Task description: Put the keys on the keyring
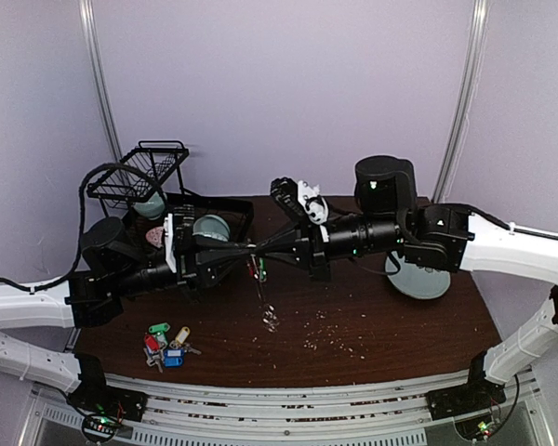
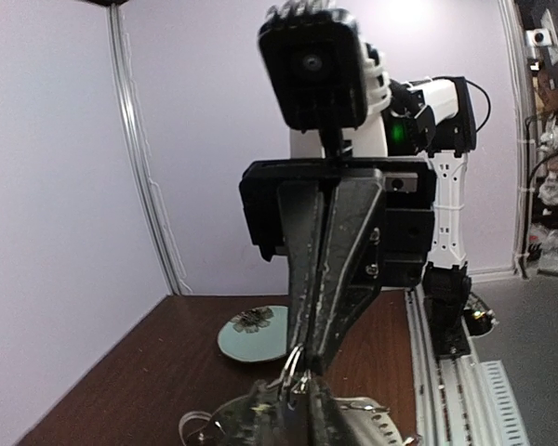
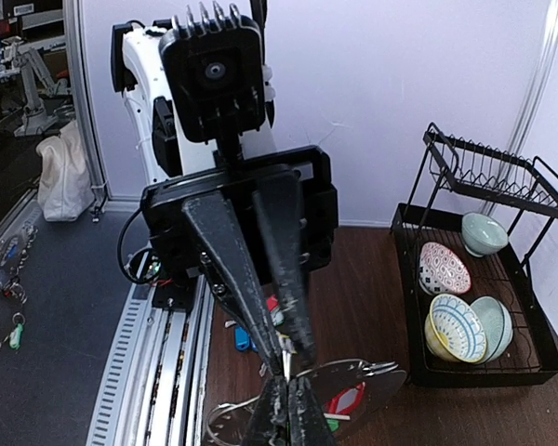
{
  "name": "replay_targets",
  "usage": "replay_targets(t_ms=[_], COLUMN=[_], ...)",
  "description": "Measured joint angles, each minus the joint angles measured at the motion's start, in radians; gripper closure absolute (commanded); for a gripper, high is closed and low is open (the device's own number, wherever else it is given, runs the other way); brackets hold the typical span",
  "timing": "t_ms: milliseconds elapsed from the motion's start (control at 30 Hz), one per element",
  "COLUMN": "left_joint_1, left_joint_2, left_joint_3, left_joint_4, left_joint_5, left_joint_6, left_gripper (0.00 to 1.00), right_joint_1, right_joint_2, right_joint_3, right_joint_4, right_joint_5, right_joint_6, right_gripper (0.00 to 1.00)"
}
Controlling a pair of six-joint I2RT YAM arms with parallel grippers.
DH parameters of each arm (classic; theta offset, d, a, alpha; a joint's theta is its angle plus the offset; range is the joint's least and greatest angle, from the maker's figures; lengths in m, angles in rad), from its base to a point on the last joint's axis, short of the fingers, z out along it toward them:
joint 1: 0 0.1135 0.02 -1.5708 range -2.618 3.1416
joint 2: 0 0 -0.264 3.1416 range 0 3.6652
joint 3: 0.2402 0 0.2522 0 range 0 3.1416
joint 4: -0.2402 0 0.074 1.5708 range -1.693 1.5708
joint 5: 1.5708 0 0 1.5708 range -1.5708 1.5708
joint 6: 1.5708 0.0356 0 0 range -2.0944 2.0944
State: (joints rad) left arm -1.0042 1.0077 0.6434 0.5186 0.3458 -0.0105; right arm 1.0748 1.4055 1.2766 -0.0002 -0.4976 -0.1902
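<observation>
Both grippers meet tip to tip above the table's middle. My left gripper is shut on a small wire ring of the keyring. My right gripper is shut on the same spot from the other side. The flat silver keyring hangs below them; it also shows in the left wrist view and the right wrist view. A red tag and a green tag hang at the grippers. Loose keys with green, red, blue and tan tags lie front left.
A pale green plate lies at the right under the right arm. A black dish rack with bowls stands at the back left. Crumbs are scattered on the table front right.
</observation>
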Motion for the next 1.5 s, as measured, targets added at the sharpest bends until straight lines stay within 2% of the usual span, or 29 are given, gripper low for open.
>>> replay_targets(t_ms=[100, 300, 500, 833, 1033, 1233, 1400, 1500], left_joint_1=[-0.003, -0.003, -0.005, -0.019, -0.021, -0.025, -0.026, -0.028], left_joint_2=[-0.014, -0.023, 0.018, 0.089, 0.100, 0.100, 0.100, 0.100], left_joint_3=[0.006, 0.146, 0.266, 0.288, 0.288, 0.288, 0.288, 0.288], left_joint_4=[-0.068, -0.369, -0.513, -0.590, -0.587, -0.566, -0.560, -0.562], left_joint_5=[-0.022, -0.066, -0.056, -0.032, -0.018, -0.004, 0.003, 0.006], left_joint_6=[0.007, 0.090, 0.172, 0.244, 0.248, 0.249, 0.248, 0.253], left_gripper=[0.62, 0.63, 0.66, 0.73, 0.80, 0.82, 1.00, 1.00], right_joint_1=[0.002, 0.025, 0.076, 0.102, 0.119, 0.125, 0.125, 0.124], right_joint_2=[0.000, 0.021, 0.078, 0.098, 0.098, 0.098, 0.098, 0.098], right_joint_3=[0.054, 0.233, 0.337, 0.343, 0.344, 0.344, 0.344, 0.344], right_joint_4=[-0.124, -0.411, -0.576, -0.628, -0.627, -0.627, -0.626, -0.625], right_joint_5=[0.043, 0.221, 0.334, 0.362, 0.361, 0.360, 0.360, 0.361], right_joint_6=[-0.042, -0.190, -0.282, -0.320, -0.325, -0.330, -0.331, -0.330], right_gripper=[1.00, 1.00, 1.00, 1.00, 1.00, 1.00, 1.00, 1.00])
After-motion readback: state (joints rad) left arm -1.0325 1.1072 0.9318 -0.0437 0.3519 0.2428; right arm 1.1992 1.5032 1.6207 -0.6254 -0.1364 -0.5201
